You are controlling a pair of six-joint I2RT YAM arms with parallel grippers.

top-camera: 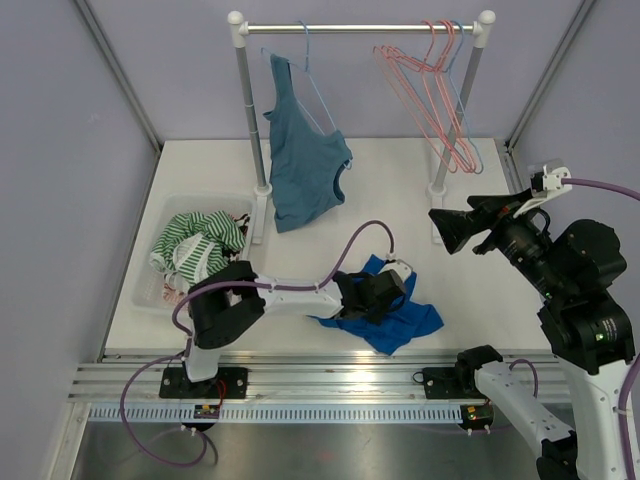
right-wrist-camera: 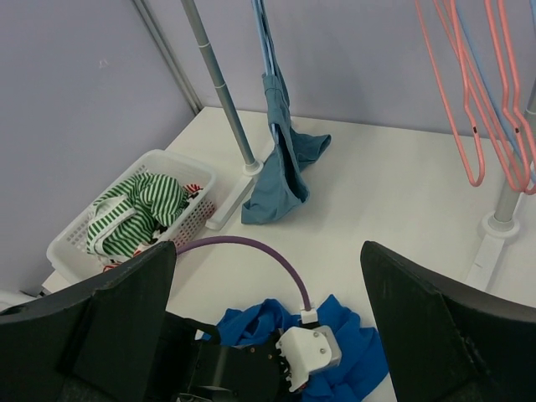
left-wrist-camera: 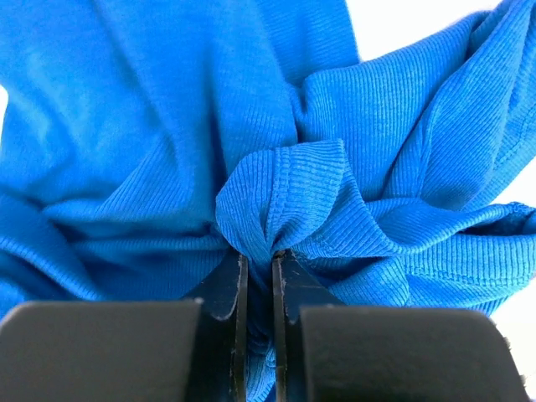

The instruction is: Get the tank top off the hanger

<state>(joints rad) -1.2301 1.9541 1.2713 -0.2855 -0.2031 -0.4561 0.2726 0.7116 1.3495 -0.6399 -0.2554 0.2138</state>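
Observation:
A teal tank top hangs on a light blue hanger at the left end of the rack rail, its hem touching the table; it also shows in the right wrist view. A bright blue garment lies crumpled on the table's front middle. My left gripper is low over it, shut on a pinched fold of the blue garment, with the fingertips nearly touching. My right gripper is raised at the right, open and empty, with wide-spread fingers pointing sideways.
A white basket with green striped clothes stands at the left. Several empty pink hangers hang at the rail's right end. The rack posts stand on white feet. The left arm's purple cable arches over the table.

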